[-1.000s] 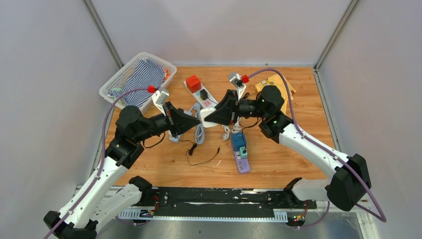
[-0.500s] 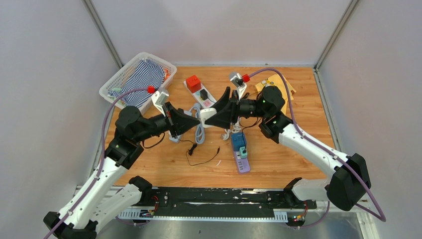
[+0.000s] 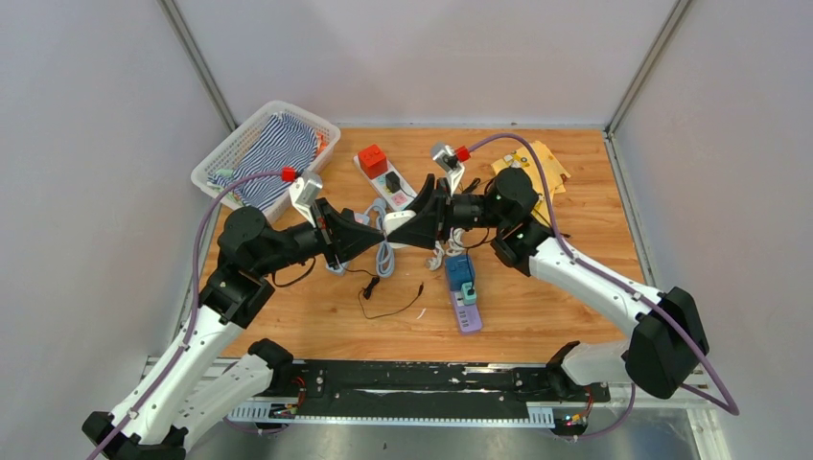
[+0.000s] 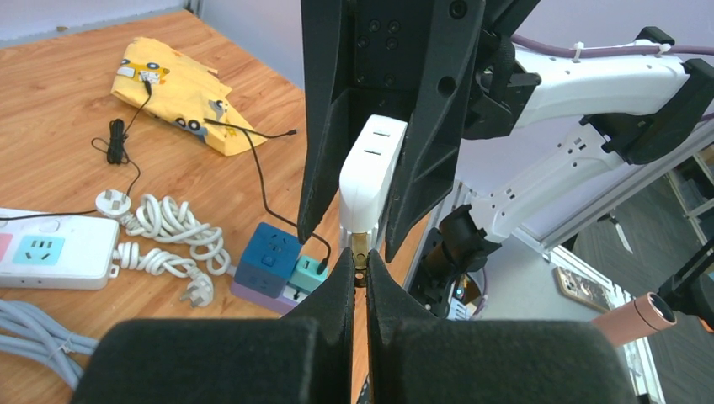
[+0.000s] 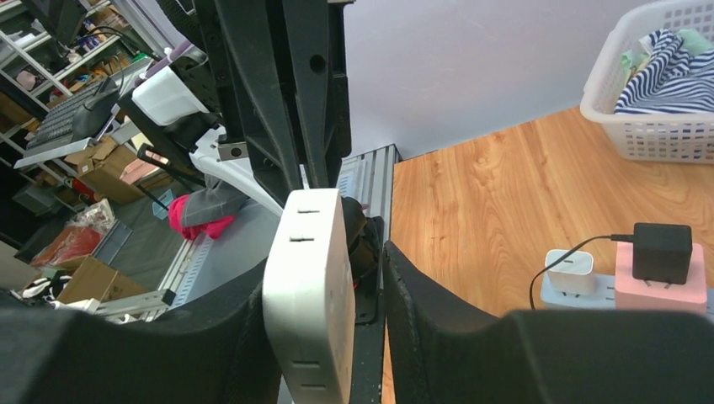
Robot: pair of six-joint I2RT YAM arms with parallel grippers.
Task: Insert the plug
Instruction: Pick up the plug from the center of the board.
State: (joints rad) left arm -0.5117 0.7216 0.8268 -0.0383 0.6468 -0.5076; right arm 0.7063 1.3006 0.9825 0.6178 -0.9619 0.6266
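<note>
Both arms meet in the air just above the near end of the power strip (image 3: 395, 196), and the white plug (image 4: 370, 172) is held right between them. The right gripper (image 5: 324, 269) has its two fingers open around the block's flat sides. The left gripper (image 4: 357, 261) is pinched tight on a brass pin (image 4: 359, 244) poking out of the plug's end. So nothing is in a socket yet, and this looks like the preparing step: a mid-air handover, or the pin being worked, and I cannot tell which. On the strip's far half a black adapter (image 3: 392, 180) already sits plugged in, and nearer the arm bases than the strip lies a blue and purple socket cube (image 3: 462, 283). Next, I'd say, one gripper has to let go so the pins are free. Then the plug must be turned pins-down, squared over an open socket and pressed straight in
</note>
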